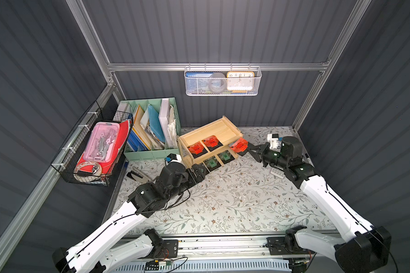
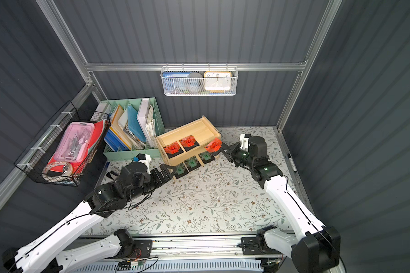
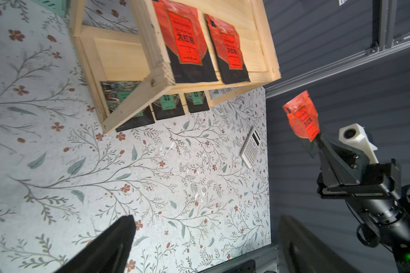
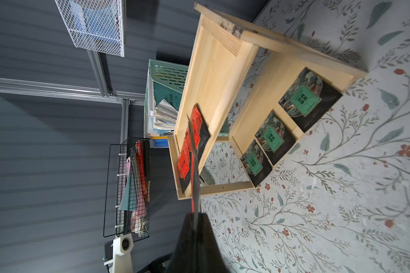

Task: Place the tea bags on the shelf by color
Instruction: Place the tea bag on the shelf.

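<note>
The light wooden shelf (image 1: 223,127) (image 2: 199,128) stands at the back of the table. Two orange-red tea bags (image 1: 195,149) (image 1: 210,142) lie on its upper board. Three green tea bags (image 2: 180,169) (image 2: 191,163) (image 2: 206,156) lie along the lower board's front. My right gripper (image 1: 250,150) (image 4: 194,215) is shut on a third orange-red tea bag (image 1: 239,145) (image 3: 302,119), held in the air just right of the upper board. My left gripper (image 2: 172,173) (image 3: 205,219) stands open and empty by the shelf's front left corner, next to the leftmost green bag.
A mint-green file organizer (image 1: 129,106) stands left of the shelf, and a black wire basket (image 1: 92,151) hangs on the left wall. A white mesh basket (image 1: 221,81) hangs on the back wall. A calculator (image 3: 250,147) lies under the right arm, a pen (image 1: 307,157) at the right edge.
</note>
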Action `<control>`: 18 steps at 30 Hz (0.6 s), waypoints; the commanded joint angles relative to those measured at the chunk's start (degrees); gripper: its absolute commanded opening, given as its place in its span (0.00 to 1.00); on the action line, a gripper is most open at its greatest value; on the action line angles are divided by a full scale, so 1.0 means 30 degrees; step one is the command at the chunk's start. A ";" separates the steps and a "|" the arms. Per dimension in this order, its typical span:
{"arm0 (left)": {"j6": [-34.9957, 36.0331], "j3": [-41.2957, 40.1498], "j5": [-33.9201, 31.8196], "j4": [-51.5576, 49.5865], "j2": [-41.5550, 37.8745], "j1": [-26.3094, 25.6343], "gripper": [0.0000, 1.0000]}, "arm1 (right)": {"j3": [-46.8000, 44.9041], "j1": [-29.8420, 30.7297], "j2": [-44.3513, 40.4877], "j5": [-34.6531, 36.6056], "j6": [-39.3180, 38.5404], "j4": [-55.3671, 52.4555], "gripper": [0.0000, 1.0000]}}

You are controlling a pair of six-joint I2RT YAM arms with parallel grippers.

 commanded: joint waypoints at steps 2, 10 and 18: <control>-0.0918 -0.0266 -0.1740 -0.2051 -0.0882 0.0085 1.00 | 0.1142 -0.0067 0.1404 -0.0334 0.0524 0.1583 0.00; -0.1300 -0.0625 -0.2383 -0.2733 -0.1530 0.0076 1.00 | 0.3063 -0.0064 0.3686 -0.0063 0.0958 0.2094 0.00; -0.1412 -0.0732 -0.2457 -0.2850 -0.1590 0.0089 1.00 | 0.4893 0.0165 0.5998 0.0085 0.1587 0.2375 0.00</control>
